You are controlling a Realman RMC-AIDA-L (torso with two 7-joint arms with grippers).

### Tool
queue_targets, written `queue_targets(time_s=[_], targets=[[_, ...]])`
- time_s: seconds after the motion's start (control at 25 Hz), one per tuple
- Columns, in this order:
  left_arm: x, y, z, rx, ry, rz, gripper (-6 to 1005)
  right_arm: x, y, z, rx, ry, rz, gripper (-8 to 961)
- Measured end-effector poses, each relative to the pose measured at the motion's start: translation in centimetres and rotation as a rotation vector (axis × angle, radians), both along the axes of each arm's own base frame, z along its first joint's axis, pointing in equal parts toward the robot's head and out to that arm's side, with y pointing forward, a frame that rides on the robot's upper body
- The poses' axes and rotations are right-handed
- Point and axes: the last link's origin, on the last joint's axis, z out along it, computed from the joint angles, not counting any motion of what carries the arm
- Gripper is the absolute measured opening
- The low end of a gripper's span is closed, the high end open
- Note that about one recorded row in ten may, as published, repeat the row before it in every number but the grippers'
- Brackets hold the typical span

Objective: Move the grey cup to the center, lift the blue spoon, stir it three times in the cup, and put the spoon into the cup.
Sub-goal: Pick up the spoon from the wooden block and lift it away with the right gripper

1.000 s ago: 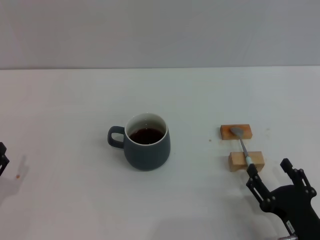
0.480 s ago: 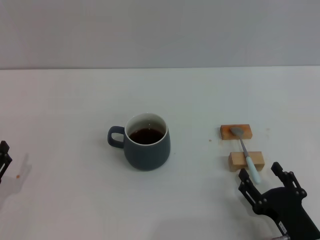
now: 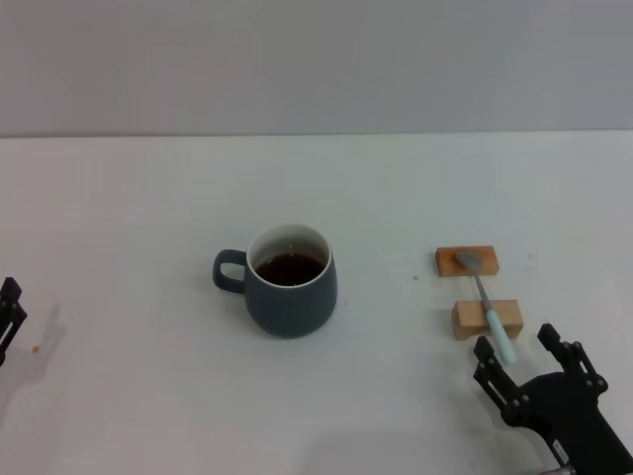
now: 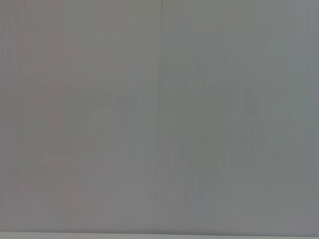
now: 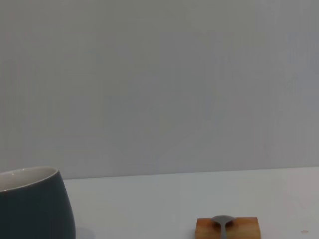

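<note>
Right jaws (image 3: 520, 349): apart, both black fingers spread; at about 4 o'clock of the head view, low over the counter (image 3: 148, 198). The pale handle tip of the blue spoon lies between the two fingers; contact cannot be told.
Left jaws (image 3: 8, 315): only a black edge shows at 9 o'clock, at the frame border; apart or together cannot be told. Left wrist view shows plain grey wall only.
Blue spoon (image 3: 485, 302): lies across the two wooden blocks, metal bowl on the far one, stem over the near one, light-blue handle pointing toward the right jaws. In the right wrist view its bowl (image 5: 222, 220) sits on top of the far block (image 5: 228, 228).
Far wooden block (image 3: 467, 261): at 3 o'clock from the grey cup, well apart from it.
Near wooden block (image 3: 487, 319): just beside the far block, on the robot's side.
Grey cup (image 3: 288, 280): upright near the centre of the counter, loop handle at its 9 o'clock, dark brown liquid inside, white inner wall. Its side also shows in the right wrist view (image 5: 35, 204).
Writing or labels: none readable on the cup, spoon or blocks.
</note>
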Motion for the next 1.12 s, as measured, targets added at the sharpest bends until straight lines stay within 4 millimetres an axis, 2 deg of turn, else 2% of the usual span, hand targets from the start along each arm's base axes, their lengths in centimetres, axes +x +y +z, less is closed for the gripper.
queue_targets(time_s=[1.12], targets=[[0.06, -0.07, -0.09, 0.001, -0.006, 0.0, 858, 0.0, -0.02, -0.01, -0.001, 0.004, -0.001, 821]])
